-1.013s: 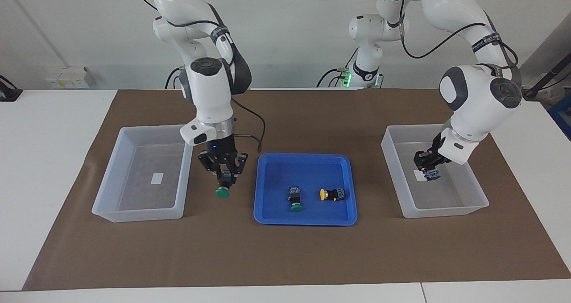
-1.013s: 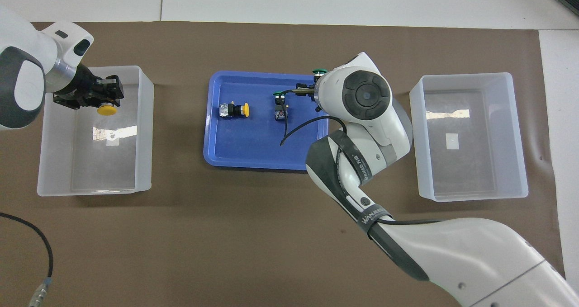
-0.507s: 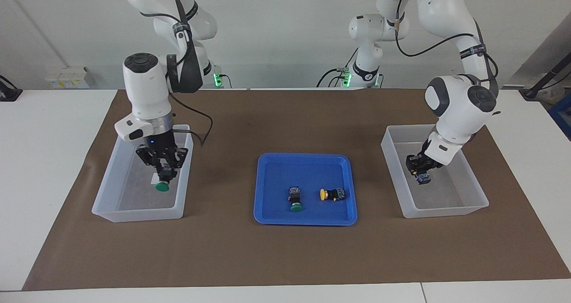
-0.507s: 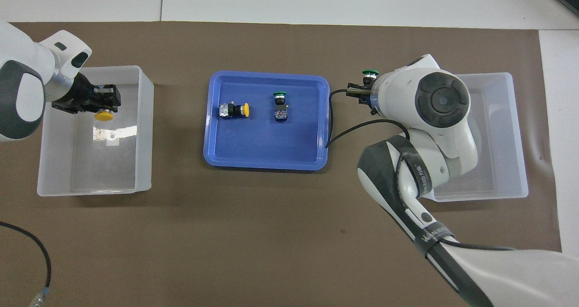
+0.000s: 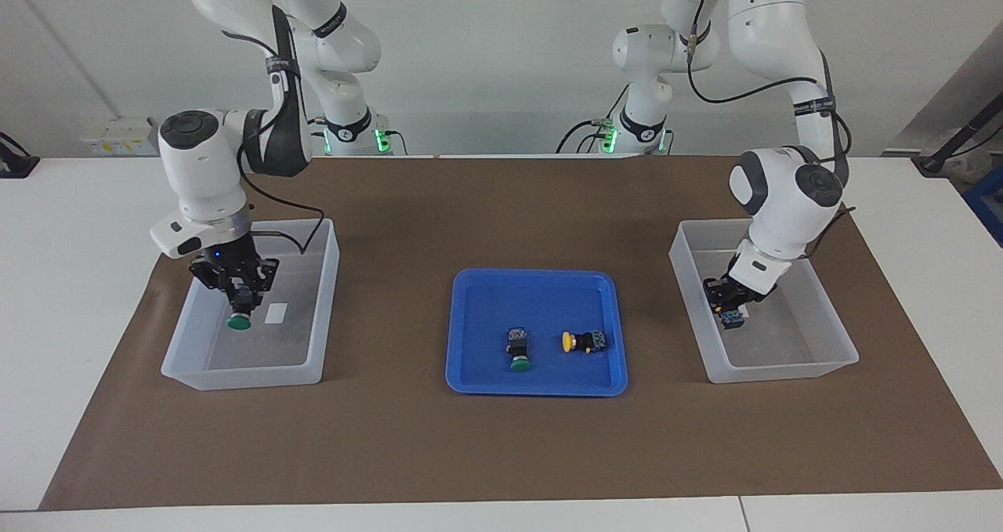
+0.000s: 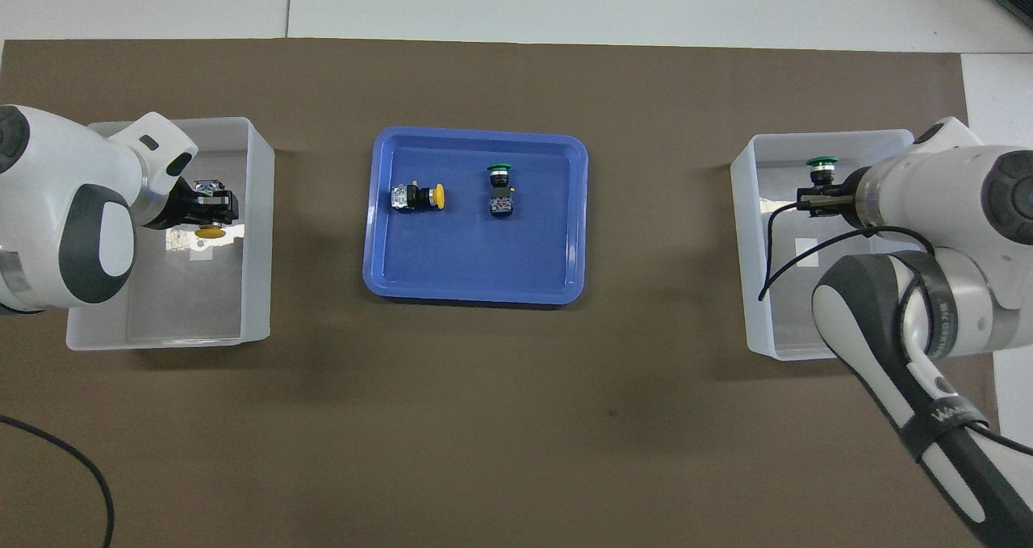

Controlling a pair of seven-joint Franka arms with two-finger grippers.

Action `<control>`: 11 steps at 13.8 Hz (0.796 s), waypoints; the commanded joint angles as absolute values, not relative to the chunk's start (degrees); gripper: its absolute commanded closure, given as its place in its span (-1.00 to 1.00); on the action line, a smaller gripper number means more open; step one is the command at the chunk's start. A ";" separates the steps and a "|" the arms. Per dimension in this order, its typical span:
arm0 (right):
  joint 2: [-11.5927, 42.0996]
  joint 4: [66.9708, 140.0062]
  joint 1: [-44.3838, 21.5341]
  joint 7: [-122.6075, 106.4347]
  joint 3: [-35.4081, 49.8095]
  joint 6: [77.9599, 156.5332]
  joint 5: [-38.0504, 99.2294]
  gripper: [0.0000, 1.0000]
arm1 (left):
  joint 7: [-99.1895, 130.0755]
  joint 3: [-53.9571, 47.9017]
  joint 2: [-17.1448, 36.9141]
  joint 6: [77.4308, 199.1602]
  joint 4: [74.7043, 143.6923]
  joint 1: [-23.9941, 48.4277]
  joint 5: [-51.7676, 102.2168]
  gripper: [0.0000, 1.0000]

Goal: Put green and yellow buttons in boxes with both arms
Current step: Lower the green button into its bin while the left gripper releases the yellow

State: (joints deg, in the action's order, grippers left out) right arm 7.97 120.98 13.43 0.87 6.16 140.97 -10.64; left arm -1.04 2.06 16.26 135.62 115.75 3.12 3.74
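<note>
My right gripper [image 5: 241, 301] is shut on a green button [image 5: 239, 321], cap sideways, high inside the box [image 5: 243, 381] at the right arm's end. In the overhead view that gripper [image 6: 817, 194] and the green cap [image 6: 821, 162] sit over the same box [image 6: 746, 249]. My left gripper [image 5: 729, 305] is shut on a yellow button [image 5: 733, 318] inside the other box [image 5: 783, 371], where only the button's bluish end shows. From above, this gripper [image 6: 208, 211] holds the yellow cap [image 6: 211, 232] over its box [image 6: 153, 340].
A shallow blue tray [image 5: 470, 383] lies mid-table between the boxes, holding one green button [image 5: 518, 352] and one yellow button [image 5: 584, 342] on their sides. A brown mat covers the table. Each box has a small white label [image 5: 277, 313] on its floor.
The right arm has carried the green button from beside the blue tray into the box at its end. The left gripper has shifted slightly and sunk lower in its box.
</note>
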 commanded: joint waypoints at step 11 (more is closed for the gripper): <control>12.93 119.80 15.12 0.18 7.03 146.17 -9.14 -0.58 | -2.37 2.02 15.03 122.01 108.38 2.72 2.55 -0.04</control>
State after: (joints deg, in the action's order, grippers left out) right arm 13.85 120.43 14.60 0.85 6.20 146.45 -10.21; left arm -1.88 2.05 15.85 126.20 110.49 3.03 3.34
